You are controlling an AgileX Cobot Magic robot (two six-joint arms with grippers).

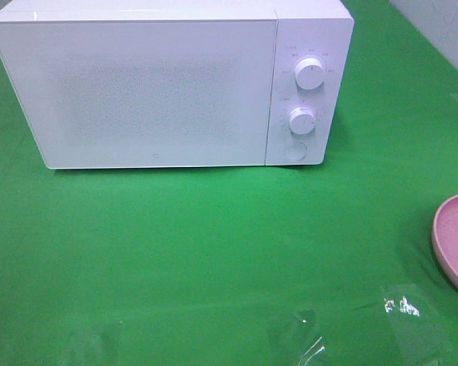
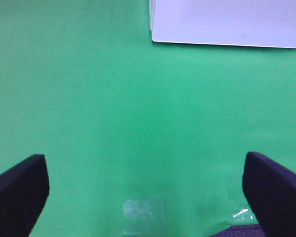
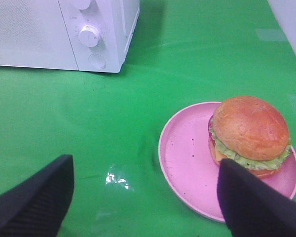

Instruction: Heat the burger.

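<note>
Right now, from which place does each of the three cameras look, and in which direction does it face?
Exterior high: sits above, looks down at the microwave on the green cloth; no arm shows.
Left wrist: sits on the left arm, faces the cloth and the microwave's corner; open left gripper shows.
Right wrist: sits on the right arm, faces the burger on the pink plate; open right gripper shows.
All three share the microwave.
</note>
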